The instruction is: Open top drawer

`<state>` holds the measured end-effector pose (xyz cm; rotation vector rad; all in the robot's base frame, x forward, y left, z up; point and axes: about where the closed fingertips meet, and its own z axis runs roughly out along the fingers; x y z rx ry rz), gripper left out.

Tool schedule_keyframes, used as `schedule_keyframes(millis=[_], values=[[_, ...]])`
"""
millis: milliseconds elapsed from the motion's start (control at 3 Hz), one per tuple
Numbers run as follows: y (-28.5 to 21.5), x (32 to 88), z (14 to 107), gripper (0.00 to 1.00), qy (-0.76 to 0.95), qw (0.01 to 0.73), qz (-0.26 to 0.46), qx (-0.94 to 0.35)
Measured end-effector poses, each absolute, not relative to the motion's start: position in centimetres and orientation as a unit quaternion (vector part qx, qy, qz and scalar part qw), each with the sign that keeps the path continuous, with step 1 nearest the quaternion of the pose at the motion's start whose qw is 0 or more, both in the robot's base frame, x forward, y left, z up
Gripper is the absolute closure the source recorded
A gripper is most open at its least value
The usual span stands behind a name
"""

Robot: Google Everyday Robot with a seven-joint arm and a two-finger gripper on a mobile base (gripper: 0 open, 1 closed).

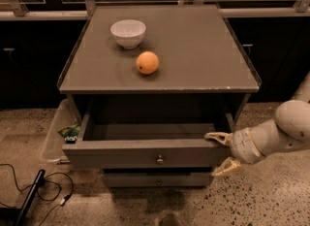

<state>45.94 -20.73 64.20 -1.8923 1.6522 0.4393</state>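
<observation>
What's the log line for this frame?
top drawer: pulled out | gripper: open, at its right front corner | orange, bowl: on cabinet top

Arm (290, 128) seen at the right, smooth rounded off-white shell, ribbed pale-grey wrist (244, 145) band, gripper (222, 152) found at the near right, two tapered cream-yellow fingers (217, 136) set apart, tips pointed left

A white bowl (128, 32) stands on the top of the grey cabinet (203, 55), toward the back left. An orange (147, 62) lies near it, more to the front. On the left of the cabinet a clear plastic bin (52, 140) holds a green packet (70, 132). Black cables (34, 187) lie on the speckled floor (271, 198). The gripper (214, 154) is low at the cabinet's front right, fingers spread.
</observation>
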Motion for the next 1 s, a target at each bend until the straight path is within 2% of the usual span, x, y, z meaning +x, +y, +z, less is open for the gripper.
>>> schedule_keyframes(millis=[333,667,1000], values=[[-20.7,44.4,64.5,0.65,0.614,0.291,0.17,-0.714],[-20.6,43.3,64.7,0.63,0.609,0.291,0.177,-0.716],[-20.6,43.3,64.7,0.4,0.609,0.291,0.177,-0.716]])
